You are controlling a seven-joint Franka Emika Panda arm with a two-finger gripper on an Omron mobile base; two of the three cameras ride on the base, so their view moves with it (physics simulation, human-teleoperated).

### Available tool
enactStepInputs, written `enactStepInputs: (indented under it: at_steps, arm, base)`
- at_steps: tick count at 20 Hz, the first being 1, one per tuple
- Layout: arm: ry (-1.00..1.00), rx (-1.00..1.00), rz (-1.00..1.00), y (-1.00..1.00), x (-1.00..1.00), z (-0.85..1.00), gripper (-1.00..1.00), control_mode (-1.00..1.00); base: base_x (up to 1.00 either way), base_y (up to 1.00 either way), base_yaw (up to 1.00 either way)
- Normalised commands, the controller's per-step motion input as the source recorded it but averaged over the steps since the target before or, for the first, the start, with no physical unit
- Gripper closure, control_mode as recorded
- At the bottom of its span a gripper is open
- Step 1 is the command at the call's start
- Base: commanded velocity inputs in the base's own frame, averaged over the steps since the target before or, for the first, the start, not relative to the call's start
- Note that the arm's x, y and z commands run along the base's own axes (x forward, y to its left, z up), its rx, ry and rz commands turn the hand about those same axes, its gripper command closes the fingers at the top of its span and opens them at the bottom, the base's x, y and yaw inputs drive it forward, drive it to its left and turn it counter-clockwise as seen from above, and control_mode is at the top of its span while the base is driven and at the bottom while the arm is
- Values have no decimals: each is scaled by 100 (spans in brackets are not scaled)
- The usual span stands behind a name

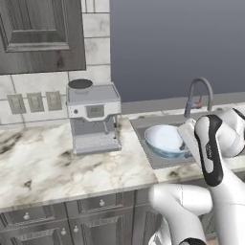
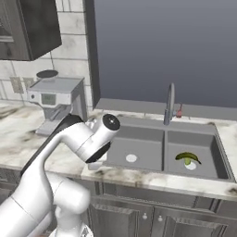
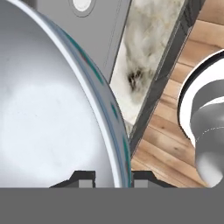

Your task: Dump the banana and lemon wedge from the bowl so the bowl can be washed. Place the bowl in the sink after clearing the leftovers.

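The pale blue-white bowl [image 1: 165, 139] hangs tilted over the left basin of the grey sink [image 1: 141, 125], its glossy inside empty and facing up. In the hand view my gripper [image 3: 113, 179] is shut on the bowl [image 3: 48, 113], its rim passing between the two fingertips [image 3: 85, 178]. The banana [image 2: 187, 156] lies in the right basin of the sink [image 2: 152, 139] by the drain, with a small yellow-green lemon wedge [image 2: 187, 162] against it. My arm hides the bowl in the right base view.
A grey arched faucet [image 2: 170, 104] with a red-marked handle stands behind the basins. A coffee machine [image 1: 93, 117] sits on the marble counter [image 1: 57, 167] left of the sink. The left basin's drain [image 2: 131, 158] is bare. Wood floor [image 3: 175, 144] lies below the counter edge.
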Motion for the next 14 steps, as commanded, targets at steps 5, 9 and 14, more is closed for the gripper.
enactStepInputs:
  at_steps: [5,9,14]
  arm:
    - [17,0,-24,-17,85,-11,100,-100]
    - [22,0,-26,-24,100,-11,100,-100]
    - [35,2,-14,-63,100,-13,100,-100]
  base:
    - [0,0,0]
    - [0,0,0]
    - [0,0,0]
